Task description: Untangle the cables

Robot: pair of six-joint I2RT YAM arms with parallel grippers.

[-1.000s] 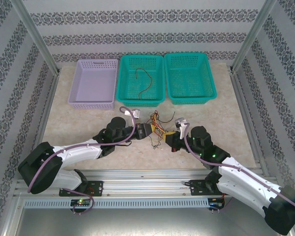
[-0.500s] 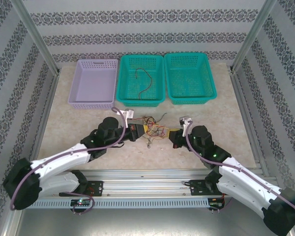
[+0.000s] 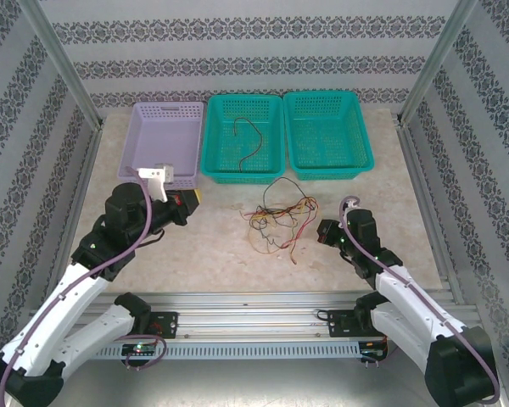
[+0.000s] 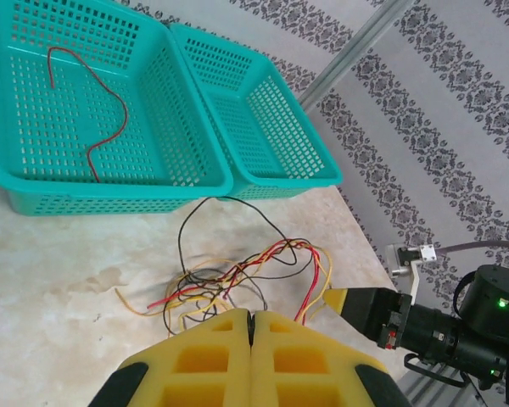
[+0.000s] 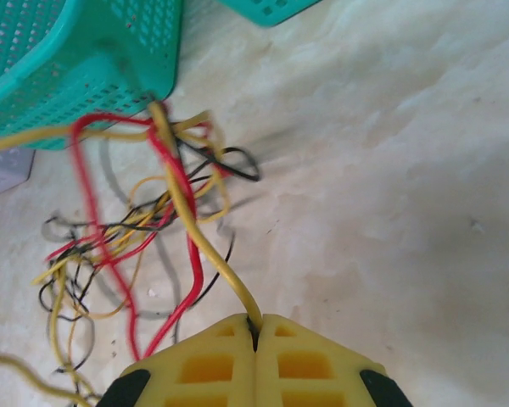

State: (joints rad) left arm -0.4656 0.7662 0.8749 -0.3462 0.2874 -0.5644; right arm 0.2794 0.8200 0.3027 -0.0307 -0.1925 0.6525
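Three baskets (image 3: 244, 175) at twelve o'clock, one red cable (image 3: 253, 144) inside. Left jaws together; right jaws pinch one yellow cable (image 5: 205, 246).

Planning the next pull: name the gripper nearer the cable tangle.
Right. The right gripper pinches a yellow cable from the tangle, at its right; the left gripper sits apart, to its left.

We find bare beige tabletop (image 3: 208, 246) left of the tangled coloured wires (image 3: 276, 216). Teal and lilac plastic baskets (image 3: 242, 175) wall the far side.
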